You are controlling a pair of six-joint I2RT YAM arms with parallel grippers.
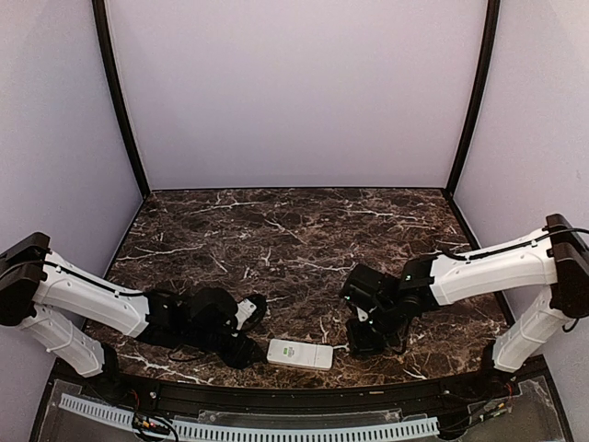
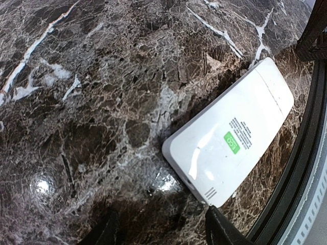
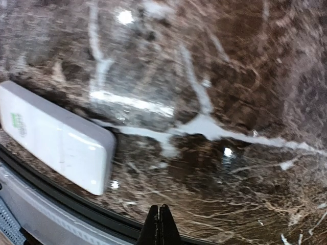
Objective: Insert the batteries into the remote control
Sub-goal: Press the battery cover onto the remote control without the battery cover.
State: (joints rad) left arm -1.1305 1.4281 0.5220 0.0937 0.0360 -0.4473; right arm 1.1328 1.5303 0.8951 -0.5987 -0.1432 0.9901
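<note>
The white remote control (image 1: 300, 354) lies flat near the table's front edge, back side up, with a small green label (image 2: 232, 140) showing. My left gripper (image 1: 255, 329) is low over the marble at the remote's left end. It is open (image 2: 161, 232) with nothing between its fingers, and one fingertip (image 2: 220, 229) is close to the remote's near corner. My right gripper (image 1: 361, 348) hovers just right of the remote (image 3: 56, 138), shut (image 3: 160, 224) and holding nothing. The batteries are not visible in any view.
The dark marble table (image 1: 294, 230) ends at a black raised rim (image 1: 294, 389) right in front of the remote. Lilac walls close in the back and both sides. A white slotted strip (image 1: 276, 431) runs below the rim.
</note>
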